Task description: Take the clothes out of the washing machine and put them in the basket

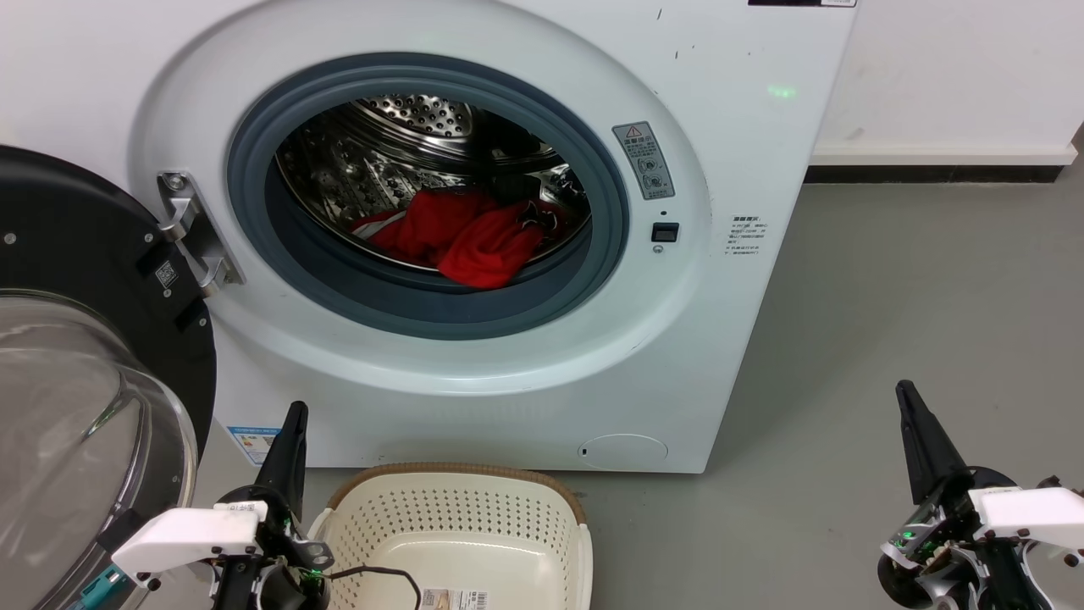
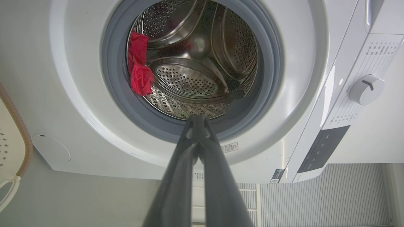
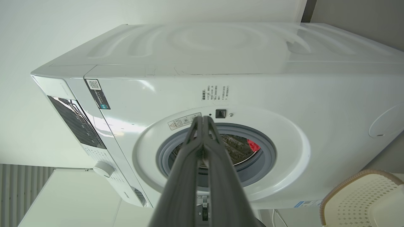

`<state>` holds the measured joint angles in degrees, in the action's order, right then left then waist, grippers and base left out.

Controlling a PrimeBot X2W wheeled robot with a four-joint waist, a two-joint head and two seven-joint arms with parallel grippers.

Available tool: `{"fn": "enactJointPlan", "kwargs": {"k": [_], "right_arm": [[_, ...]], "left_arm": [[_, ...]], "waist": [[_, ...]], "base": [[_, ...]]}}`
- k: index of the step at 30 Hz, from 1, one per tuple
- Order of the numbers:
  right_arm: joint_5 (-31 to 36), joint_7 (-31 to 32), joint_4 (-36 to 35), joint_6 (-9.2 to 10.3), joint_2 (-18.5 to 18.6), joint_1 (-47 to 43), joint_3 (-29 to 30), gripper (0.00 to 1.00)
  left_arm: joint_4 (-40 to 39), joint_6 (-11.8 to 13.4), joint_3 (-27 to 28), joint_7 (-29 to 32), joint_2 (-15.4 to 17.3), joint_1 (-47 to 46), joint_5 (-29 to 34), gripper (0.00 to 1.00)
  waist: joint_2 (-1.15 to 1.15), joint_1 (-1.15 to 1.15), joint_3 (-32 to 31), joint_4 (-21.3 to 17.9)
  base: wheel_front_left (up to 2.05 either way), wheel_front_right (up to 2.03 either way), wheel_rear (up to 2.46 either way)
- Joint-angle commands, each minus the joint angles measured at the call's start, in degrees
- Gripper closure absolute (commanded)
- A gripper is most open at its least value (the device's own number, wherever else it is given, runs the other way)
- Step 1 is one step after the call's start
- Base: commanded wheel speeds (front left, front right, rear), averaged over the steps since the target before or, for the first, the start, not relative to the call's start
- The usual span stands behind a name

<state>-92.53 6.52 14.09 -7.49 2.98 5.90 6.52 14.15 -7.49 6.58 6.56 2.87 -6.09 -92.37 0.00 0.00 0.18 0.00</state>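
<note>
The door (image 1: 85,339) stands swung wide at the far left, its glass bowl near the left gripper (image 1: 296,415), so a reach from that side should rise straight and keep off the glass. In the left wrist view the left gripper (image 2: 197,119) has its two fingers pressed together with nothing between them. It points at the lower edge of the grey seal (image 2: 176,132) and touches nothing.

Next comes the basket (image 1: 457,517), on the floor just in front of the washer (image 1: 745,127) and under the porthole. It holds no red fabric, so the drop will be short once something is out.

The clothes (image 1: 461,233) lie in the bottom of the drum (image 1: 406,110), with one red bulge hanging forward onto the seal. Whether the heap is one garment or several I cannot tell from here. The step in hand is the first reach. I judge it best to:

- part the fingers before crossing the seal,
- go in over the lip, not against it,
- pinch the thick front fold,
- draw it up and out so trailing cloth clears the rubber.

At the far right, the right gripper (image 1: 904,391) rests low and well apart from the washer. In its own wrist view the right gripper (image 3: 203,120) is likewise clenched on nothing and aimed at the porthole.
</note>
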Motion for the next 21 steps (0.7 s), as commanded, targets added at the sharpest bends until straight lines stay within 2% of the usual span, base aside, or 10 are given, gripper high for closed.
{"fn": "enactJointPlan", "kwargs": {"k": [1,21], "right_arm": [[0.3,0.0,0.1,0.00,-0.2,0.7,0.0,1.00],[0.3,0.0,0.1,0.00,-0.2,0.7,0.0,1.00]], "left_arm": [[-0.1,-0.1,0.0,0.1,0.0,-0.3,-0.1,1.00],[-0.1,-0.1,0.0,0.1,0.0,-0.3,-0.1,1.00]], "waist": [[0.00,0.00,0.0,0.0],[0.00,0.00,0.0,0.0]], "base": [[0.00,0.00,0.00],[0.00,0.00,0.00]]}}
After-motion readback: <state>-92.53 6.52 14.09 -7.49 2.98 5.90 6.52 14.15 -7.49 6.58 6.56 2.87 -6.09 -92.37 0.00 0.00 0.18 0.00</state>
